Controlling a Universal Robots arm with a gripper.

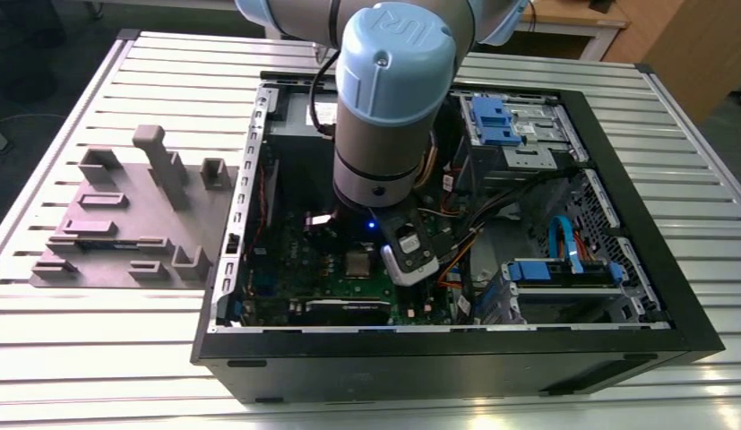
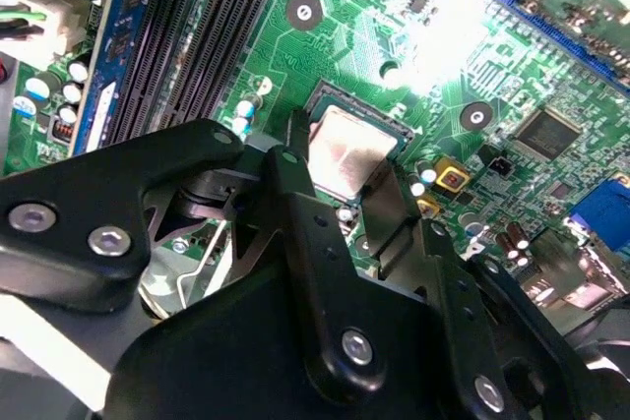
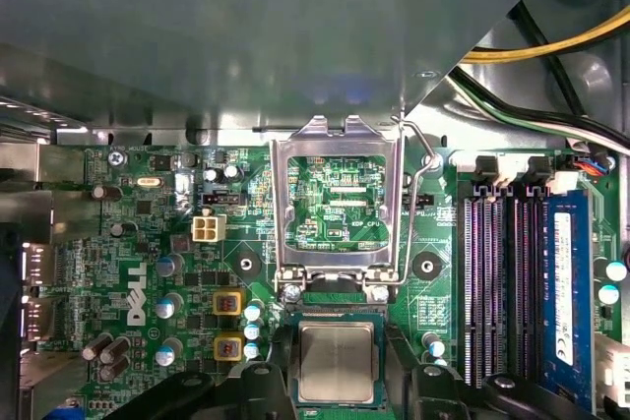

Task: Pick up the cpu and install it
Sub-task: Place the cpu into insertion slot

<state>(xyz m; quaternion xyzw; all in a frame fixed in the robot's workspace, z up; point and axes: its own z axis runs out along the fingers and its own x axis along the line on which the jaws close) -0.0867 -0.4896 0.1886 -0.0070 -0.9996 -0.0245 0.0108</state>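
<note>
Pincer (image 2: 342, 169) closed: one finger either side of the cpu (image 3: 337, 361), apparently against its edges. You have the cpu lying flat in the socket (image 3: 335, 317) on the motherboard (image 3: 148, 243), deep inside the computer case (image 1: 466, 363). The load plate (image 3: 340, 199) stands flipped open just beside the socket, likely so the chip could go in unobstructed. Seating looks done, clamping not yet. Outside the case, on the counter (image 1: 107, 358): a moulded tray (image 1: 119, 224)
</note>
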